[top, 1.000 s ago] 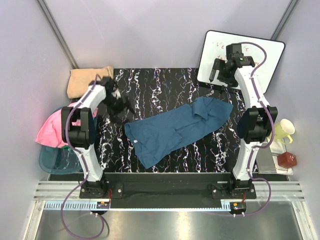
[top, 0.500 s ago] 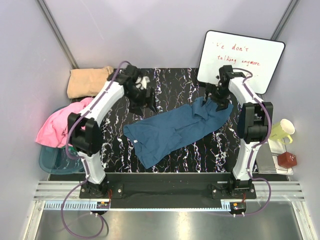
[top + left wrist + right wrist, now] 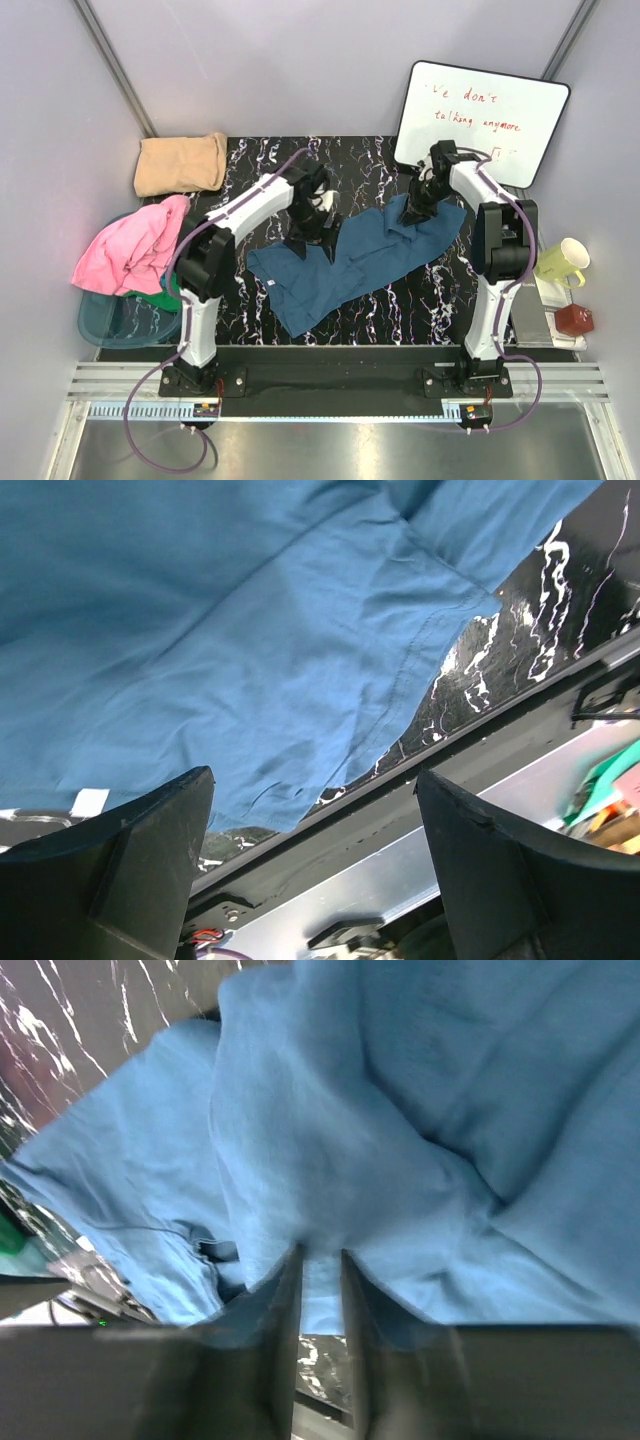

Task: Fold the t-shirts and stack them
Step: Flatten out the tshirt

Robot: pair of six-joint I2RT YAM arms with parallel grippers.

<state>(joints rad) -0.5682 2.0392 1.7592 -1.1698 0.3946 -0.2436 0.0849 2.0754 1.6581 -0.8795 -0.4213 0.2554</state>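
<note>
A dark teal-blue t-shirt (image 3: 350,262) lies spread diagonally on the black marbled table (image 3: 420,300). My left gripper (image 3: 312,225) hovers over its upper left edge; in the left wrist view it (image 3: 312,780) is open, with the blue cloth (image 3: 230,630) beyond the fingertips. My right gripper (image 3: 415,207) sits on the shirt's rumpled right end; the right wrist view shows it (image 3: 320,1260) pinched on a fold of blue cloth (image 3: 400,1140). A tan t-shirt (image 3: 180,163) lies folded at the back left. A pink t-shirt (image 3: 130,250) and a green one (image 3: 165,292) hang over a bin.
A teal bin (image 3: 110,322) stands on the table's left end. A whiteboard (image 3: 480,105) with red writing leans at the back right. A yellow-green mug (image 3: 565,262) and a small red object (image 3: 575,318) sit beside the right arm.
The left arm swung from the back left to the shirt's upper edge. The right arm came down from the whiteboard onto the shirt's right end and closed on the cloth.
</note>
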